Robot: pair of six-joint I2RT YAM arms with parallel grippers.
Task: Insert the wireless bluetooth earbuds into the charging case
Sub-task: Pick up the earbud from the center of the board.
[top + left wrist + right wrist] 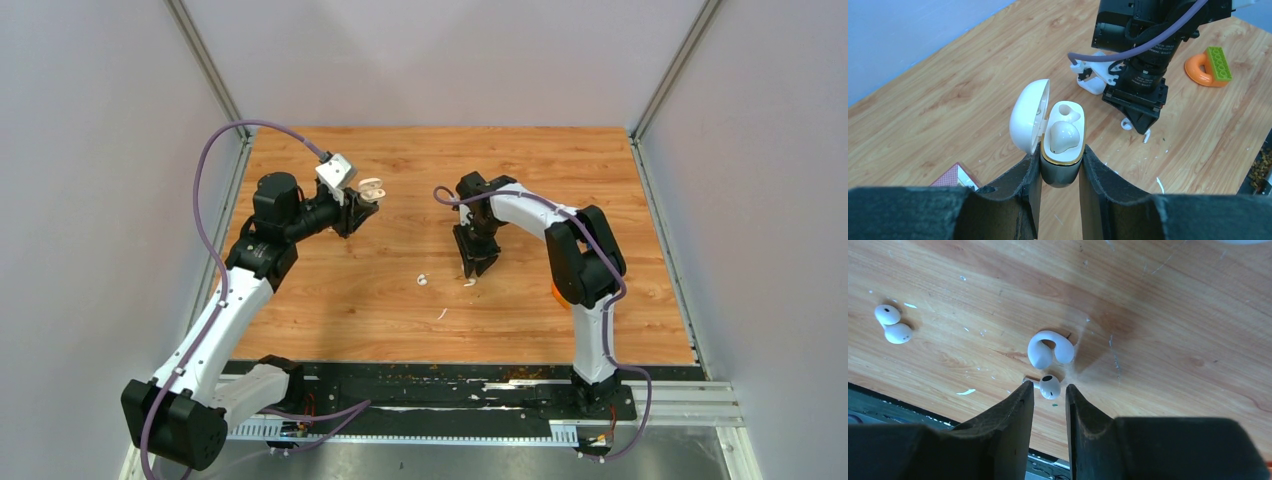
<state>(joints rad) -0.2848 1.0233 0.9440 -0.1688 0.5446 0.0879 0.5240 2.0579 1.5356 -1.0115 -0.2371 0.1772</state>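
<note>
Left jaws clamp the open charging case [1060,170], one earbud [1063,137] seated inside; right jaws stand slightly parted, empty, just beside another earbud [1042,354] on the worktop [1173,340].

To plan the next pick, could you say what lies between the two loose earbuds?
Between the near earbud and far earbud, only bare table with flecks, per the right wrist view.

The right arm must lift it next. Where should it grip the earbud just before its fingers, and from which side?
Probably from straight above, the right gripper closing across the round head of the earbud: it lies flat on the table, so only its sides can be pinched.
</note>
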